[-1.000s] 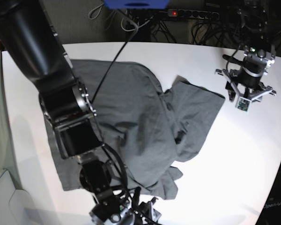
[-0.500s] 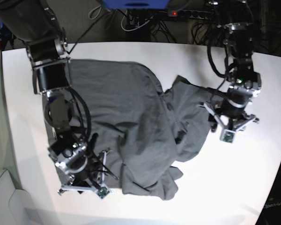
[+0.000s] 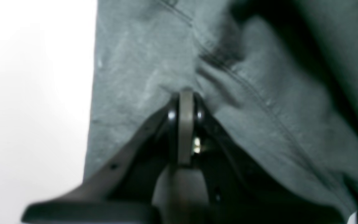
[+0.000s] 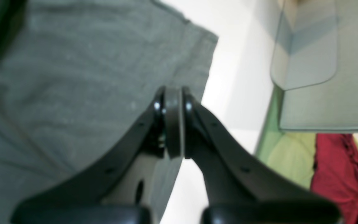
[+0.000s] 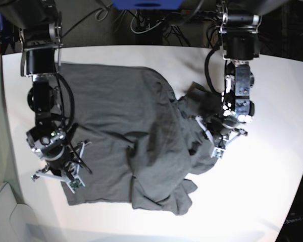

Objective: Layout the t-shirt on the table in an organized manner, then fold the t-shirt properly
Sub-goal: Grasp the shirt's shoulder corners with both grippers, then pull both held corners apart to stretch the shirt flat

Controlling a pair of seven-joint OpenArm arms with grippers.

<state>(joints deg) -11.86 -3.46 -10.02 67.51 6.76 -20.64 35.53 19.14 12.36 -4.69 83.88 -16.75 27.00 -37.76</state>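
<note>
The dark charcoal-grey t-shirt (image 5: 136, 116) lies crumpled on the white table (image 5: 272, 191), with its right part bunched into folds. My right gripper (image 5: 60, 169) is at the shirt's lower left edge. In the right wrist view its pads (image 4: 172, 124) are closed together above the cloth (image 4: 73, 62), near a corner by bare table (image 4: 228, 77). My left gripper (image 5: 219, 138) is on the bunched right part. In the left wrist view it (image 3: 185, 102) is closed where the cloth (image 3: 141, 62) puckers, with bare table (image 3: 26, 93) to the left.
A power strip and cables (image 5: 207, 15) lie behind the table's far edge. A light grey box (image 4: 315, 62) and a red item (image 4: 337, 174) sit beyond the table edge by my right gripper. The box also shows in the base view (image 5: 0, 212).
Both arms have come over the shirt. The right arm swung back from the near edge to the shirt's lower left edge. The left arm moved from bare table onto the bunched right part.
</note>
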